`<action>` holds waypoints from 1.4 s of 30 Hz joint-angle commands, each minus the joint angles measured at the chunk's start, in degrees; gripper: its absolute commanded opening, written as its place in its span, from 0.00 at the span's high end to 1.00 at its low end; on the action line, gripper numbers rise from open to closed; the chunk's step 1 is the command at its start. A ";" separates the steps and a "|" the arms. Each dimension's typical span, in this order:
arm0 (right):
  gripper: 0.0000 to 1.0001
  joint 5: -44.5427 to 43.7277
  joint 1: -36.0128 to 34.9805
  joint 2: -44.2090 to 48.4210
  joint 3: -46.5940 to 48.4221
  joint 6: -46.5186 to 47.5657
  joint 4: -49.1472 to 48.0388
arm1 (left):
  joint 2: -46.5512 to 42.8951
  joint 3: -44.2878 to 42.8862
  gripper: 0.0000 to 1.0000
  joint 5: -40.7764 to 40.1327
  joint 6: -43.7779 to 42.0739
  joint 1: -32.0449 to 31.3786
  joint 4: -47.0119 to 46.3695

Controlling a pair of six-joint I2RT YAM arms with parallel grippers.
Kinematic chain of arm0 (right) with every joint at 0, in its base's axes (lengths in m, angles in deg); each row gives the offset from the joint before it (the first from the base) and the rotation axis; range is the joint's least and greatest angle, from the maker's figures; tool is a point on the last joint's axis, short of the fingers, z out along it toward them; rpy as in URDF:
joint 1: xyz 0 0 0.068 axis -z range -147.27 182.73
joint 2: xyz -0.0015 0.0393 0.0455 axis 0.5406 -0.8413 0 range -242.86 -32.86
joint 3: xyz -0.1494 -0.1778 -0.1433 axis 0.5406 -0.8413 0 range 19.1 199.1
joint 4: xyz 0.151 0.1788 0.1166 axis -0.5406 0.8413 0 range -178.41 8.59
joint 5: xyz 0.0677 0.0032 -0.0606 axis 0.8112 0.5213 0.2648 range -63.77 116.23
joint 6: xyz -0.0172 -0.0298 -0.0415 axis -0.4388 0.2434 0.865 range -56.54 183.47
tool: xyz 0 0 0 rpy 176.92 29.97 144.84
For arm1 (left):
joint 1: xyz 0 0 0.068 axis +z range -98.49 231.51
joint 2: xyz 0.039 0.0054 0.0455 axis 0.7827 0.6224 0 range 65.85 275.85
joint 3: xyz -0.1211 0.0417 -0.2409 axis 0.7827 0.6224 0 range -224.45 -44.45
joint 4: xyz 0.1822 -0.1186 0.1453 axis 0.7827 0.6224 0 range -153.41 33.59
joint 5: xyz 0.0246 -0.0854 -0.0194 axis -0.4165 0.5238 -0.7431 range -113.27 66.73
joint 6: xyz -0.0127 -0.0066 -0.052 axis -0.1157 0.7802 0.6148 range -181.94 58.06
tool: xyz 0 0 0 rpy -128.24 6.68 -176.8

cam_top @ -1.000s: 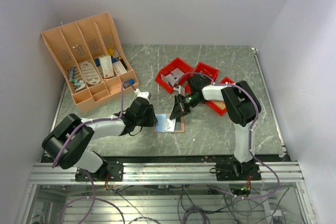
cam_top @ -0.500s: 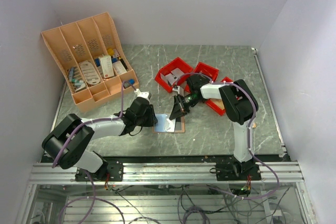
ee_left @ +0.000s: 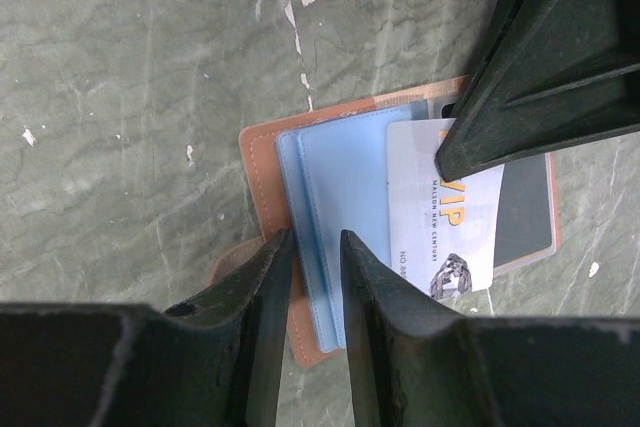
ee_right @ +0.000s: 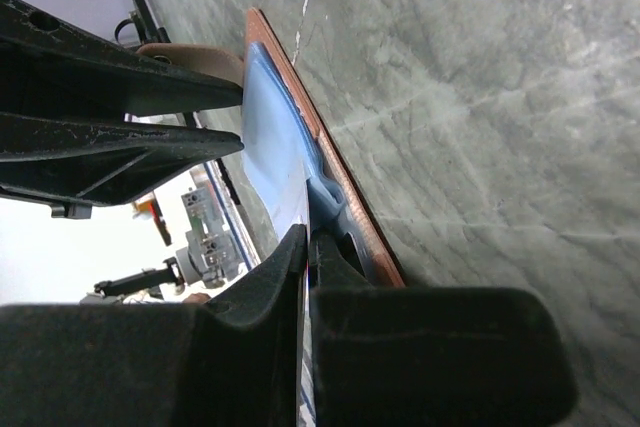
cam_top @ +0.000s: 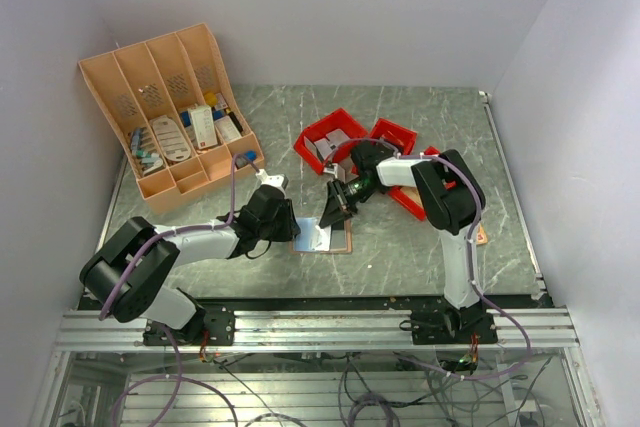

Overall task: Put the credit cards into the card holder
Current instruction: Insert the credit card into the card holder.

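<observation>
The card holder (cam_top: 340, 241) lies open and flat on the marble table, tan-brown outside (ee_left: 258, 162) with light blue pockets (ee_left: 340, 177). My left gripper (cam_top: 293, 228) is part open on its left edge, the blue pocket edge between the jaws (ee_left: 312, 247). My right gripper (cam_top: 333, 215) is shut on a white credit card (ee_left: 450, 237) printed "VIP", held low over the holder's right half. The card's left edge overlaps the blue pocket. In the right wrist view the jaws (ee_right: 308, 247) pinch the thin card edge-on above the holder (ee_right: 275, 107).
An orange-tan slotted organiser rack (cam_top: 170, 117) with small items stands at the back left. Three red bins (cam_top: 330, 137) (cam_top: 393, 134) (cam_top: 420, 202) sit behind and right of the holder. A small tan object (cam_top: 481, 235) lies by the right arm.
My right gripper has moved a little left with the card, further over the open holder. The left gripper and the holder have stayed put.
</observation>
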 commanded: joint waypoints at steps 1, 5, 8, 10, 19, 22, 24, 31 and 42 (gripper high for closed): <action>0.98 -4.49 -0.94 -2.80 1.56 1.82 -0.10 | -0.74 -0.48 0.62 -0.73 -1.12 -0.16 -1.09; 0.97 -4.24 -1.12 -3.41 2.51 1.92 -0.18 | -1.27 -0.36 0.62 -0.74 -1.03 -0.19 -1.09; 0.94 -4.14 -1.12 -3.77 3.40 2.13 -0.03 | -2.52 -0.41 0.61 -0.90 -0.74 -0.20 -0.63; 0.93 -3.94 -1.11 -4.00 3.78 2.20 0.08 | -4.26 -0.48 0.60 -0.98 -0.40 -0.20 0.06; 0.89 -3.43 -1.12 -3.57 3.10 1.66 -1.18 | -13.11 -0.94 0.61 -4.06 7.33 -3.70 2.36; 0.89 -3.51 -1.12 -3.60 3.06 1.51 -1.33 | -12.12 -2.33 0.64 -7.94 10.99 -7.21 2.37; 0.89 -3.56 -1.08 -3.56 2.98 1.45 -1.45 | -9.74 -4.50 0.64 -11.31 12.57 -10.28 3.38; 0.88 -3.44 -1.12 -3.63 2.65 1.12 -2.04 | 1.06 -13.19 0.66 -22.26 15.19 -18.57 6.73; 0.88 -3.26 -1.03 -3.85 2.37 1.03 -2.31 | 17.81 -25.65 0.67 -29.10 17.67 -23.67 13.68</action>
